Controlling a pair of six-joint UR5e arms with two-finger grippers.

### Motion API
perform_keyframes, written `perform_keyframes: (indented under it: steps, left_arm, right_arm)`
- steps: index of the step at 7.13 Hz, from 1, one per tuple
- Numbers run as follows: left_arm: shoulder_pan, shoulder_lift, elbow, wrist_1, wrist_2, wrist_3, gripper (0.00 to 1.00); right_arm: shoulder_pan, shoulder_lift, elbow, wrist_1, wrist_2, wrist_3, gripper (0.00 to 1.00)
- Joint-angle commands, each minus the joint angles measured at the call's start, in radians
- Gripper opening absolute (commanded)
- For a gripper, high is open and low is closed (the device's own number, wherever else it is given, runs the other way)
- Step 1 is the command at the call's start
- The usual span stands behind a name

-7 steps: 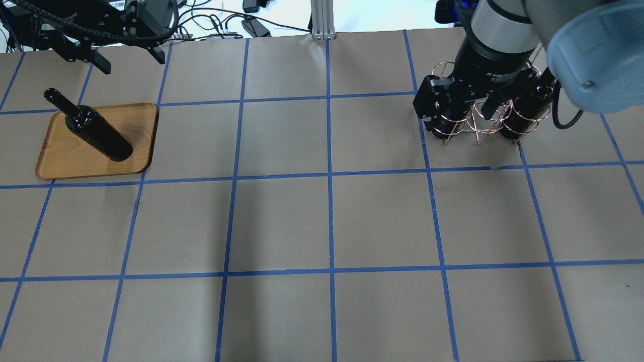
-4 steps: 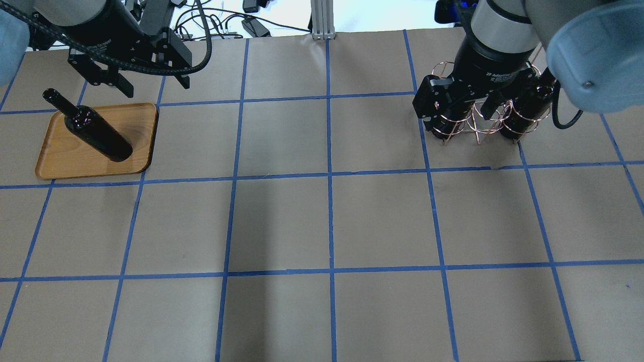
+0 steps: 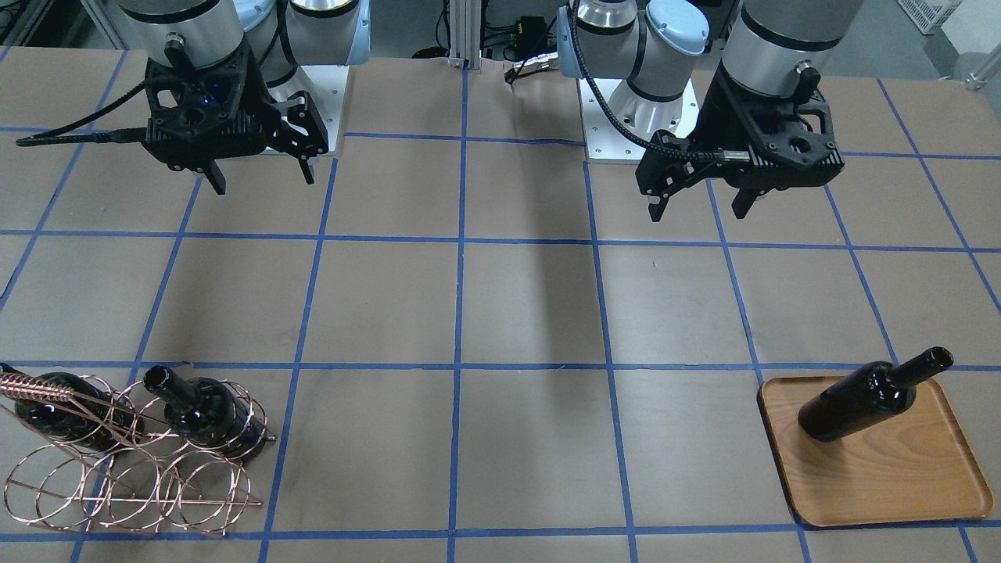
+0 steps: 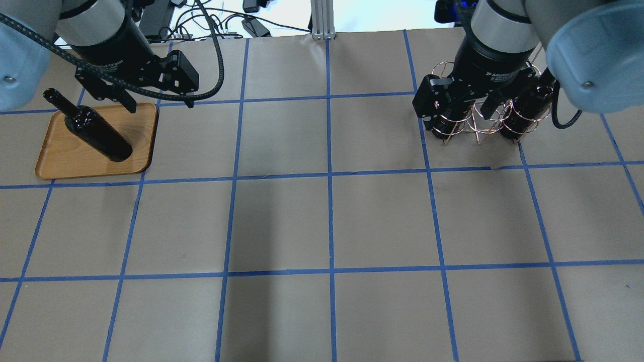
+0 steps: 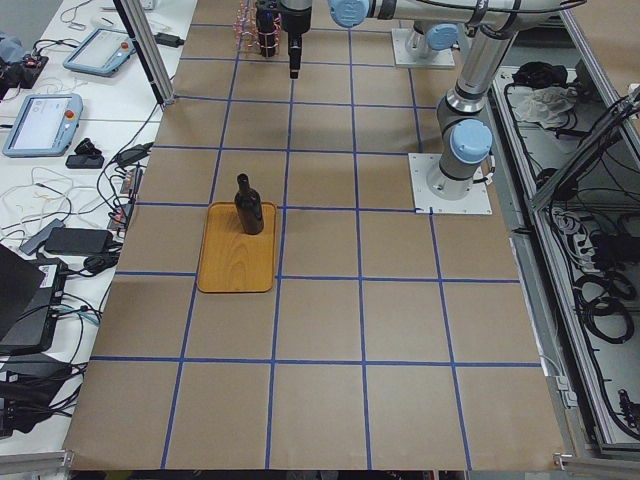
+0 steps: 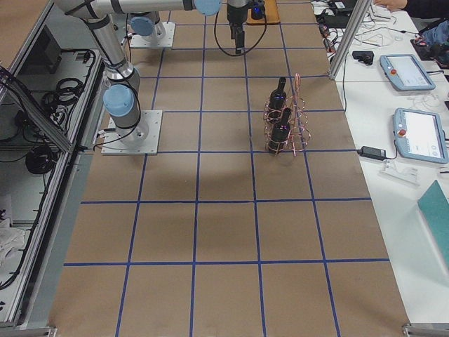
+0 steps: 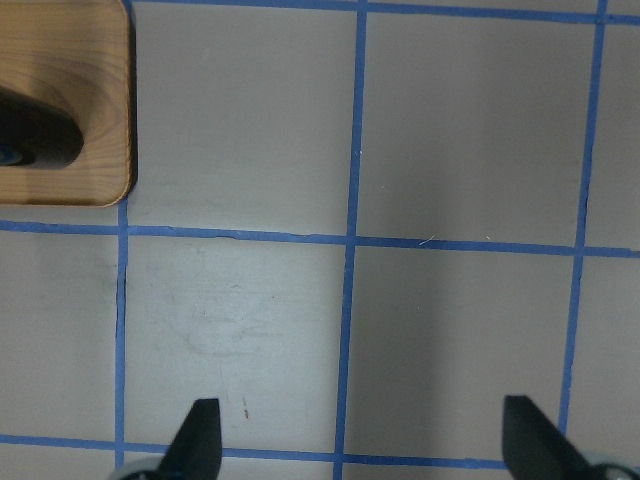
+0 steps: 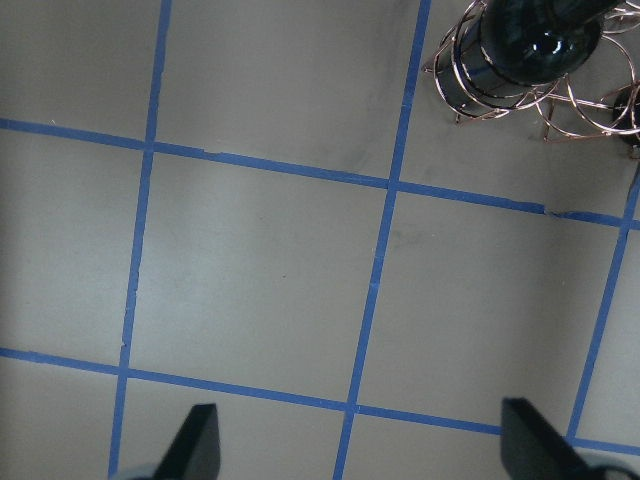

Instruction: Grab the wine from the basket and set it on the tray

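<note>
One dark wine bottle (image 4: 95,133) stands on the wooden tray (image 4: 65,161) at the table's far left; both also show in the front view, bottle (image 3: 860,403) and tray (image 3: 899,485). The copper wire basket (image 3: 133,493) holds two more bottles (image 3: 207,410) (image 3: 55,403). My left gripper (image 4: 160,103) hangs open and empty above the table, by the tray's near right corner. Its wrist view shows the tray corner (image 7: 90,100). My right gripper (image 3: 264,181) is open and empty, high above the table on the robot's side of the basket (image 4: 475,128).
Brown paper with a blue tape grid covers the table (image 4: 327,221). Cables and devices lie beyond the far edge (image 4: 251,25). Operators' tablets lie on side benches (image 6: 414,133).
My left arm has swung in a little, beside the tray's near right corner. The right arm, bottles, basket and tray have not moved.
</note>
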Motion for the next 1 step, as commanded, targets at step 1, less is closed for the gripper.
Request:
perform_keyframes:
  steps: [1]
  left_arm:
    - [-0.001,-0.002,-0.002,0.001,0.003,-0.001,1.00]
  right_arm:
    - [0.000,0.000,0.000,0.001,0.000,0.000,1.00]
